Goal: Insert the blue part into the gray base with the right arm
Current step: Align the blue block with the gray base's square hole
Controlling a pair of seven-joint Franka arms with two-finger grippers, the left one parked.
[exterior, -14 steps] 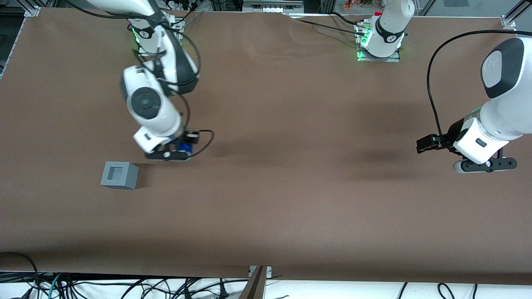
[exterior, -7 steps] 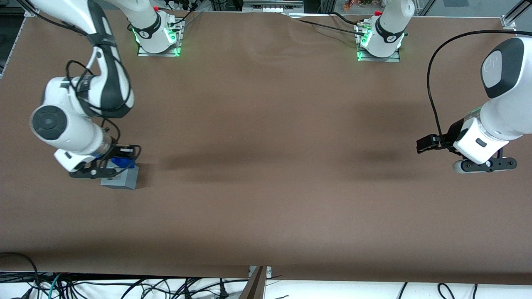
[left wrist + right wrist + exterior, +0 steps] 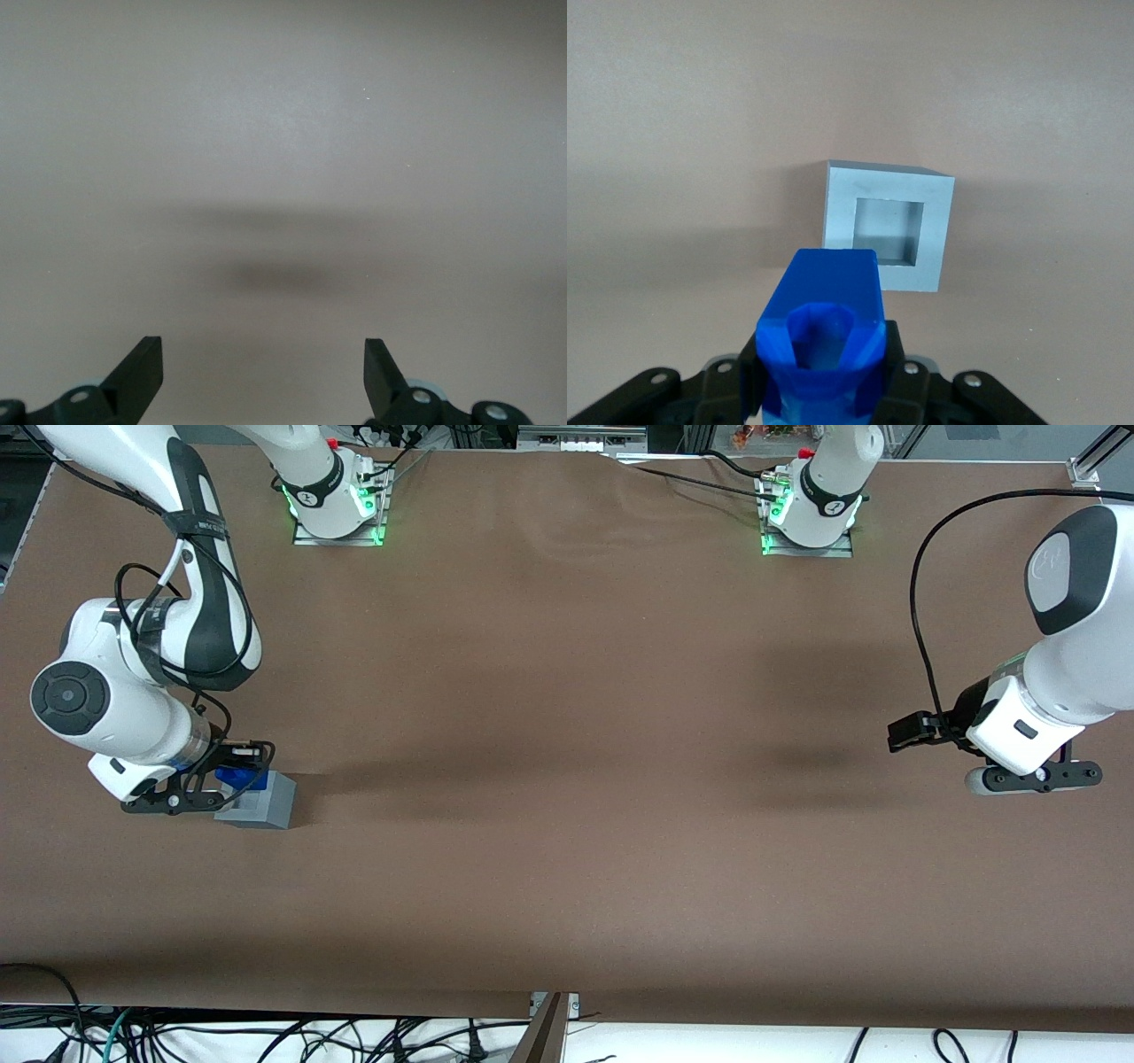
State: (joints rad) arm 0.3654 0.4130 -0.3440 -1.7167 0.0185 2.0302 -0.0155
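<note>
The right arm's hand (image 3: pixel 824 390), clamped on the blue part (image 3: pixel 824 341), hovers just above the gray base (image 3: pixel 888 225); next, it should centre the part over the recess and lower.

No readable text, label, brand, number or sign shows in any view. The blue part (image 3: pixel 822 341) and the gray base (image 3: pixel 889 225) carry no markings, and the gripper (image 3: pixel 197 795), above the base at the working arm's end of the bench (image 3: pixel 567 824), bears none that can be made out. Small green lights sit on the arm bases at 12 o'clock, but whether they show any text cannot be read.
</note>
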